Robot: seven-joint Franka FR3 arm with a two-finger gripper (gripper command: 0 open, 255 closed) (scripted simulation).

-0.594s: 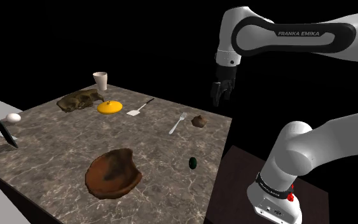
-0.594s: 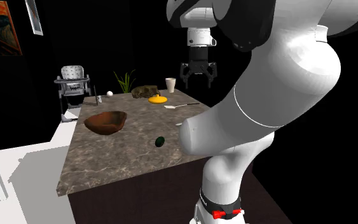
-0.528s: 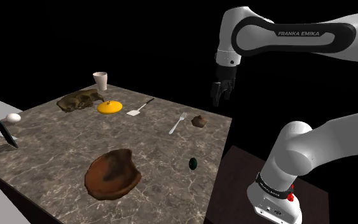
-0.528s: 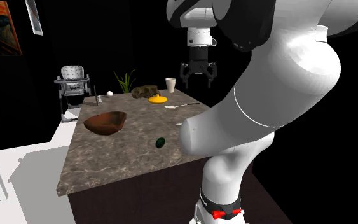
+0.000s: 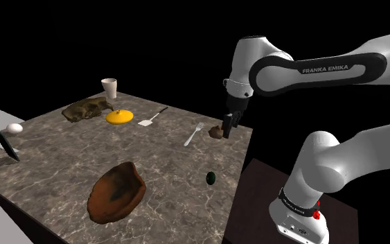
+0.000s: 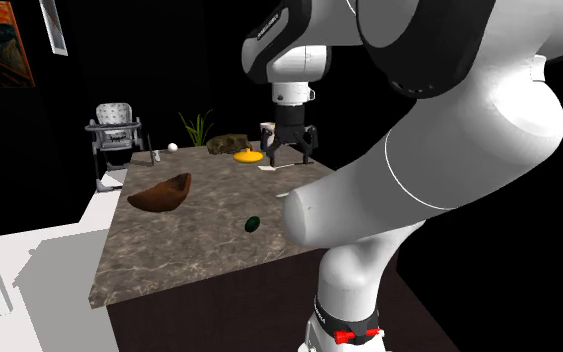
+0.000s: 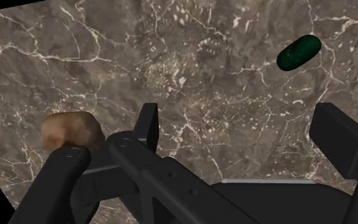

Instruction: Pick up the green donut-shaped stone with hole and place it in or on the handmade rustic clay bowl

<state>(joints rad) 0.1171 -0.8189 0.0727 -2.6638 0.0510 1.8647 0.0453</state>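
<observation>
The dark green stone rests on the marbled bench close to the edge nearest the stand, with nothing touching it. It shows as a narrow oval. The brown clay bowl lies well apart from it, toward the shoulder view's left. The hand hangs low over the bench just beside a small brown lump and near a fork. Its fingers are spread wide with nothing between them.
</observation>
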